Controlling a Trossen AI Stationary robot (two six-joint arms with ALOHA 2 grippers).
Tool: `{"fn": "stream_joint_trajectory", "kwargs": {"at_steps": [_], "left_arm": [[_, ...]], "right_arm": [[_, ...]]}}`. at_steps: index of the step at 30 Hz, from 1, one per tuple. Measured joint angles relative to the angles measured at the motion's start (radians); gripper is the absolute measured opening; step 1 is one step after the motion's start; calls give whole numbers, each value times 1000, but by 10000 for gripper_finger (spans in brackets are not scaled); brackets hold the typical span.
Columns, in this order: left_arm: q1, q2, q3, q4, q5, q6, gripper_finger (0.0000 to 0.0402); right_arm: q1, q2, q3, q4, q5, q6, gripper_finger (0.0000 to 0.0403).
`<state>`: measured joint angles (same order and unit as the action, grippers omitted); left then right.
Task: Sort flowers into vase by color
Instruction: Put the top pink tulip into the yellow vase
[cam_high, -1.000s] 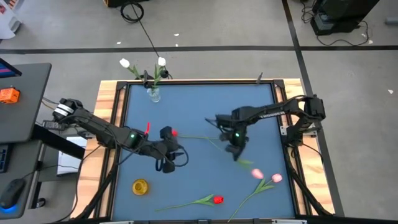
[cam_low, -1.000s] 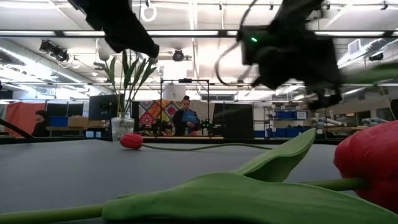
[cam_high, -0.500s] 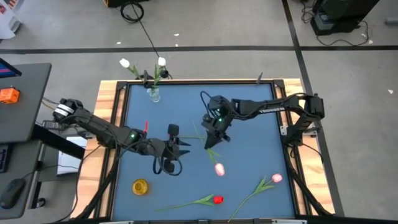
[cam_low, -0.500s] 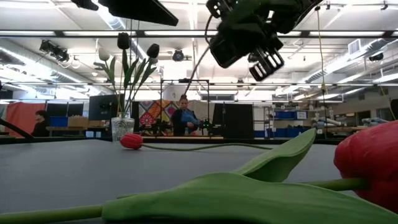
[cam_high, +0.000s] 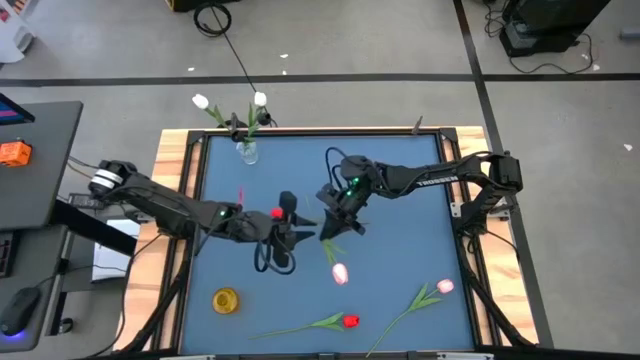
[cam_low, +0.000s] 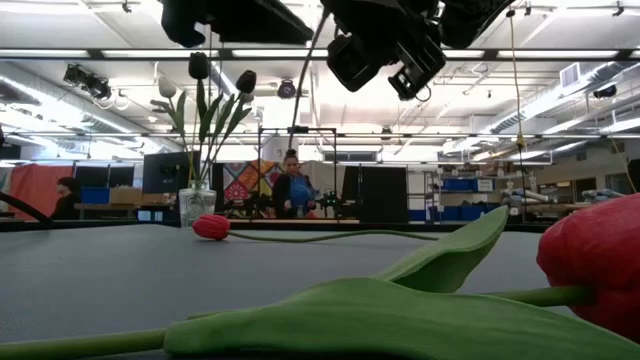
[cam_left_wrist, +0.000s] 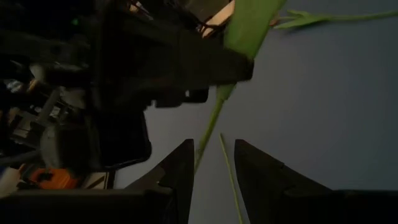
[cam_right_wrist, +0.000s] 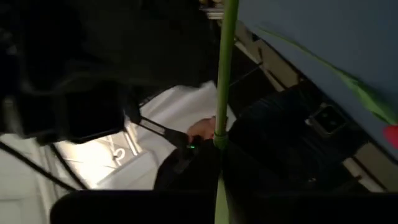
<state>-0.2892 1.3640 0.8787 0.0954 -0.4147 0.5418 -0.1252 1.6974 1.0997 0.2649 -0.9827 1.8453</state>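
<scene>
Above the middle of the blue table (cam_high: 420, 210), the right gripper (cam_high: 330, 228) is clamped on the green stem of a pink tulip (cam_high: 339, 272), whose head hangs toward the table's near side. The left gripper (cam_high: 298, 222) sits just beside it with its fingers (cam_left_wrist: 177, 171) parted around that same stem, not closed on it. A red tulip (cam_high: 277, 213) lies on the table under the left arm. Another red tulip (cam_high: 350, 321) and a second pink tulip (cam_high: 444, 287) lie near the front edge. A glass vase (cam_high: 247, 152) at the far left corner holds two white tulips (cam_high: 200, 101); a yellow vase (cam_high: 226, 299) stands near the front left.
</scene>
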Motion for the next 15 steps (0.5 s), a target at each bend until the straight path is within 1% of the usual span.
{"fn": "stream_joint_trajectory", "kwargs": {"at_steps": [4,8,11,15], "left_arm": [[9,18,0,22,0,27,121],[12,20,0,22,2,22,114],[12,18,0,24,1,23,85],[12,16,0,20,3,22,20]], "right_arm": [[13,0,0,54,13,62,23],[22,-1,0,56,13,71,23],[26,-1,0,57,36,69,26],[26,-1,0,55,54,8,44]]}}
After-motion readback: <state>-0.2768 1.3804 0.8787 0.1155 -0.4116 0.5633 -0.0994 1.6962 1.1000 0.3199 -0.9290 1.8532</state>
